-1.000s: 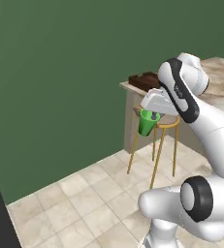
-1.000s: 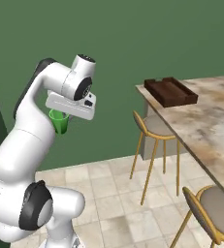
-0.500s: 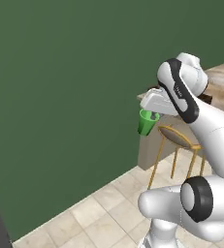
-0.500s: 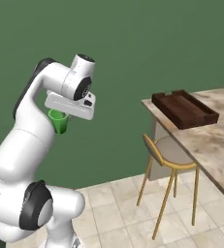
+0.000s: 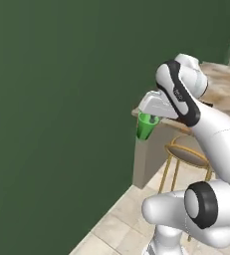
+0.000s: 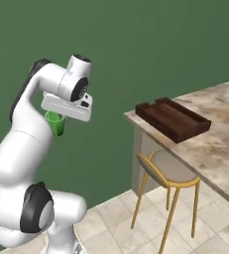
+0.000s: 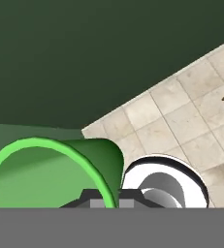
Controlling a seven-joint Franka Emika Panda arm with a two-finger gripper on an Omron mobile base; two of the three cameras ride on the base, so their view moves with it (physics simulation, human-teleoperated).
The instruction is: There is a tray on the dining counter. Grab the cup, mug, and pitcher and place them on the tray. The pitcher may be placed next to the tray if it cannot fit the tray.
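My gripper (image 6: 57, 115) is shut on the rim of the bright green cup (image 6: 55, 124), which hangs upright under the hand, high above the floor. In the left base view the cup (image 5: 146, 127) sits just below the gripper (image 5: 149, 118), in front of the counter's corner. The hand view looks into the cup (image 7: 45, 172), its wall pinched between the fingertips of the gripper (image 7: 111, 198). The dark brown tray (image 6: 173, 119) lies at the near corner of the dining counter (image 6: 220, 149), to the right of the cup and apart from it. The mug and pitcher are out of view.
A stool (image 6: 168, 172) with thin yellow legs stands against the counter under the tray; in the left base view the stool (image 5: 187, 155) is partly hidden by my arm. A dark green wall runs behind. Pale floor tiles (image 7: 181, 116) lie below.
The whole picture has shifted, so the base has moved; the counter and tray now look nearer. The arm holds the same pose with the cup still gripped.
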